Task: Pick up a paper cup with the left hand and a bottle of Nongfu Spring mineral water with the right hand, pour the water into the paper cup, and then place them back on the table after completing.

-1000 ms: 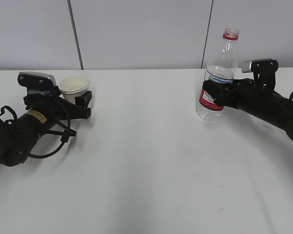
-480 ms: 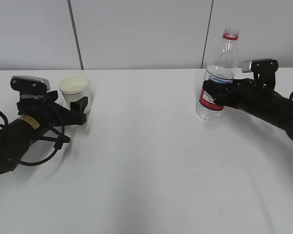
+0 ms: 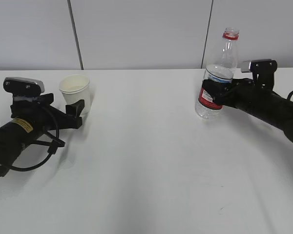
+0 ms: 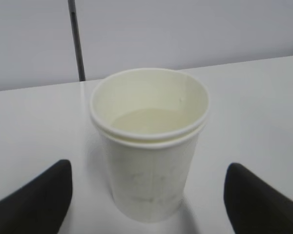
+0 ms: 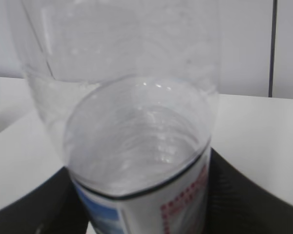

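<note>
- Paper cup (image 3: 75,93) stands upright on the desk (image 3: 146,161), liquid visible inside in the left wrist view (image 4: 149,122). Judging by that, the pour is done.
- My left claw (image 3: 77,113) is open wide; the fingers (image 4: 36,195) sit on either side of the cup, clear of its wall. Cup looks released, so the left side is done bar pulling away.
- Bottle (image 3: 216,78) stands far right of the cup, well apart, uncapped, red ring at the neck. Water (image 5: 136,146) sits low, about the top of the label.
- My right claw (image 3: 212,95) is closed on the bottle at the label. Base looks on or just above the desk; I cannot tell which.
- Left to do, as I read it: let go of the bottle, pull the right arm back.
- Nothing else on the desk around the cup; the wall panels behind it are plain. Nothing in the way.
</note>
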`<state>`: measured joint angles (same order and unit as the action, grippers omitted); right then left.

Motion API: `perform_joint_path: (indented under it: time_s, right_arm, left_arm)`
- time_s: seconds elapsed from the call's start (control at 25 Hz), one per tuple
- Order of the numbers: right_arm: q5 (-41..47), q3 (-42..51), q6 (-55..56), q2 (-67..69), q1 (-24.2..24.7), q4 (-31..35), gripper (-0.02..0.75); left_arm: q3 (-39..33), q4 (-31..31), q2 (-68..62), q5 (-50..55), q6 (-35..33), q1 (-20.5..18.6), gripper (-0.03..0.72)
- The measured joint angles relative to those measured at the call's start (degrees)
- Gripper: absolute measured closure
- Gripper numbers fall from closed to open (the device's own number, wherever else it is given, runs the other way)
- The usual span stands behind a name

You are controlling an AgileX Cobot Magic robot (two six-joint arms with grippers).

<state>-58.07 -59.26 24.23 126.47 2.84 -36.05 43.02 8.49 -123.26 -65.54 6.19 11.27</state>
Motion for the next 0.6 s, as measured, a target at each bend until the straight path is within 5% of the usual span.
perform_joint_path:
  time_s: [0.44,0.6]
  right_arm:
    - [-0.3,0.0,-0.3,0.1,0.0,-0.7,0.293]
    - [-0.7,0.0,-0.3,0.1,0.0,-2.7,0.190]
  left_arm:
    - [0.0,0.1,0.0,0.1,0.0,0.0,0.110]
    - [-0.1,0.2,0.0,0.1,0.0,0.0,0.110]
